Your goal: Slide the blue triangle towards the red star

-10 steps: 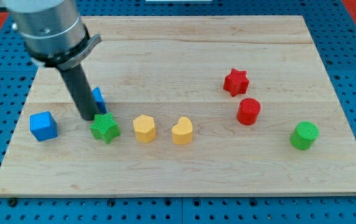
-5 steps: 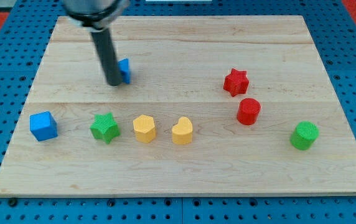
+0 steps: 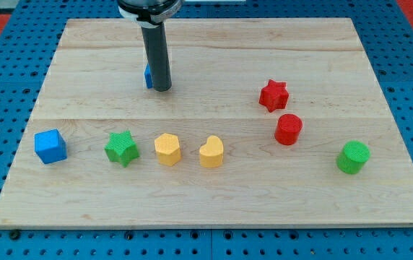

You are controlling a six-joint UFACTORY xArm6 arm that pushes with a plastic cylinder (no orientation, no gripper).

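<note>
The blue triangle lies on the wooden board toward the view's upper left, mostly hidden behind my rod; only a sliver shows at the rod's left edge. My tip rests on the board just right of and touching that sliver. The red star lies far to the view's right of my tip, slightly lower.
A red cylinder sits just below the red star. A green cylinder is at the right. A blue cube, green star, yellow hexagon and yellow heart form a row across the lower left.
My rod has moved up and to the view's right, from beside the green star. The blue triangle has moved the same way and is now mostly hidden behind the rod.
</note>
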